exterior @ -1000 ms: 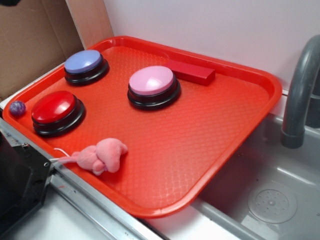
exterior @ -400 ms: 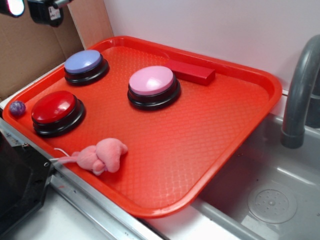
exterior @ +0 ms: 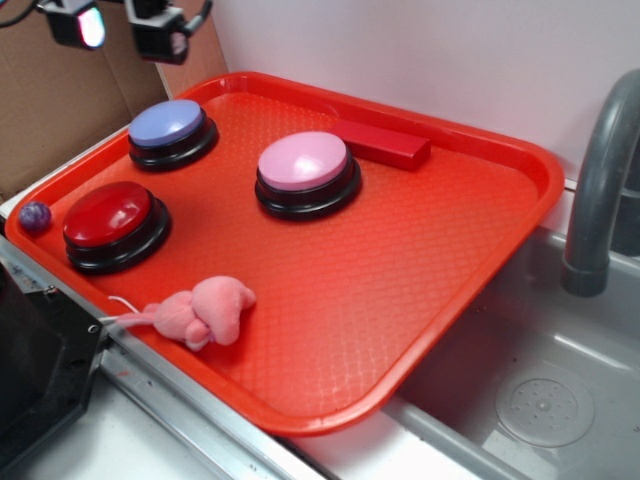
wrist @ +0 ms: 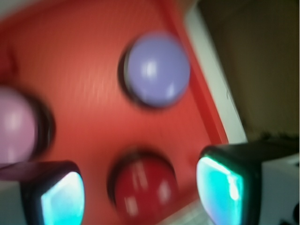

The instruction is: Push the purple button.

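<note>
The purple button (exterior: 168,126), a bluish-purple dome on a black base, sits at the far left corner of the red tray (exterior: 400,300); in the blurred wrist view the purple button (wrist: 157,69) lies upper centre. My gripper (exterior: 120,25) hangs high above the tray's far left edge, up and to the left of that button, open, with nothing between its fingers. In the wrist view the gripper (wrist: 140,194) has its two fingers wide apart over the red button (wrist: 143,187).
A pink-lilac button (exterior: 306,170) stands mid-tray, a red button (exterior: 110,222) at the left. A red block (exterior: 385,143) lies at the back, a pink plush mouse (exterior: 205,312) at the front edge, a small purple ball (exterior: 35,215) in the left corner. Faucet (exterior: 598,170) and sink on the right.
The gripper came into view at the top left and has moved right, toward the space above the purple button. Nothing on the tray has moved.
</note>
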`<control>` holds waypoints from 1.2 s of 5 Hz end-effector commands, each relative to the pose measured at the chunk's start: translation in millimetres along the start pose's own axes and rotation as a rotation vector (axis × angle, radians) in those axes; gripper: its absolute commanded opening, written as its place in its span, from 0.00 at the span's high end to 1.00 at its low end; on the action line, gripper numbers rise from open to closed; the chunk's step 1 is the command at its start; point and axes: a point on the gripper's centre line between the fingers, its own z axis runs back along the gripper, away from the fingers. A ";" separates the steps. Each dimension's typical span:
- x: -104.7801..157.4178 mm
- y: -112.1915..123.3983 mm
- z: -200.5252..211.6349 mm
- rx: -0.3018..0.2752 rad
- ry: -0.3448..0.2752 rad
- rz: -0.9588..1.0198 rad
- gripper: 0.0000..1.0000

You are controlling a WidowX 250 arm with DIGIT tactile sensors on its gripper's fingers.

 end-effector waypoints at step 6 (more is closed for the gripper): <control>47.1 43.2 -51.8 0.034 -0.106 0.173 0.00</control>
